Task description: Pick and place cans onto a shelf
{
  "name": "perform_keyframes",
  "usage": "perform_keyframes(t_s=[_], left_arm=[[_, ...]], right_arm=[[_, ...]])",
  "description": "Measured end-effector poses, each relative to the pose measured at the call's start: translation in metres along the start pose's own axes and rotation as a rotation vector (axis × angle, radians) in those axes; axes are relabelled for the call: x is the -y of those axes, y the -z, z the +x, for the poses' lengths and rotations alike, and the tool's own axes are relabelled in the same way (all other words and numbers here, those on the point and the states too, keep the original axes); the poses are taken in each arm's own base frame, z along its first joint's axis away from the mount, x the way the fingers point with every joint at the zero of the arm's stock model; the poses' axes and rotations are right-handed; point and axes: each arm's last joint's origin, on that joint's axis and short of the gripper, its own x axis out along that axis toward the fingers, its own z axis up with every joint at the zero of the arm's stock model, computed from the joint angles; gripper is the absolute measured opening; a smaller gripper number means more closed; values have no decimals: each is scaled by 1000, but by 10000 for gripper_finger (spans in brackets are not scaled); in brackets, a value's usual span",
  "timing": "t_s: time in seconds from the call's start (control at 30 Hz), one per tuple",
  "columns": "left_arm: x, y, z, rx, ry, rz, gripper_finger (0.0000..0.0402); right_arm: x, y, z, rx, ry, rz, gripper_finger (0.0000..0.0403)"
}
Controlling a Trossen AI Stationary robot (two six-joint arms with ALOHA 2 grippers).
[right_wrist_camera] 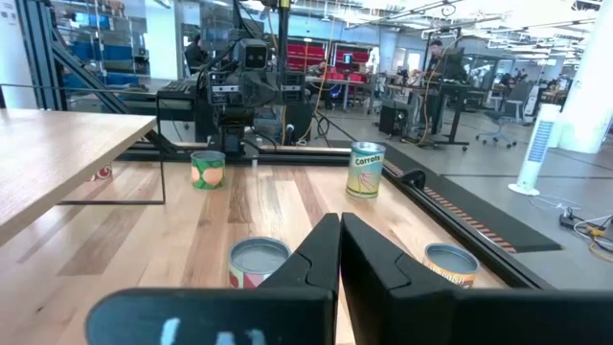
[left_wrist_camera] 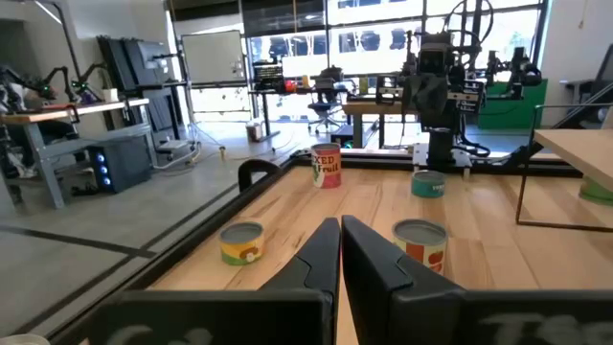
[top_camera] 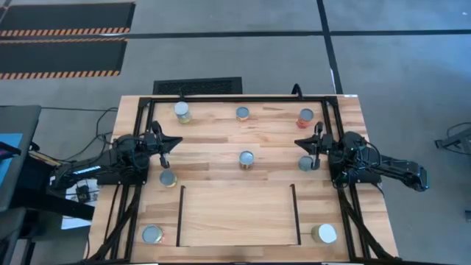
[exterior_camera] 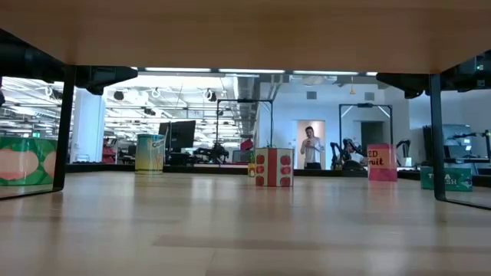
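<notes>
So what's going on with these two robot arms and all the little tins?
Nothing is being handled at this moment. The left hand and right hand hang at opposite sides of the table, both shut and empty. Eight cans stand scattered on the table, none on the shelf yet, which sits bare at the near edge. Each hand has a can close by.
</notes>
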Motion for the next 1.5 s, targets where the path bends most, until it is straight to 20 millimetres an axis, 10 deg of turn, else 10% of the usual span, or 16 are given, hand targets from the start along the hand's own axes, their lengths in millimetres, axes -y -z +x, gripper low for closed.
perform_keyframes(t_s=[1.5], left_arm=[[2, -35, 0, 82, 146, -178, 0]], right_arm=[[0, 0, 0, 0, 0, 0, 38]])
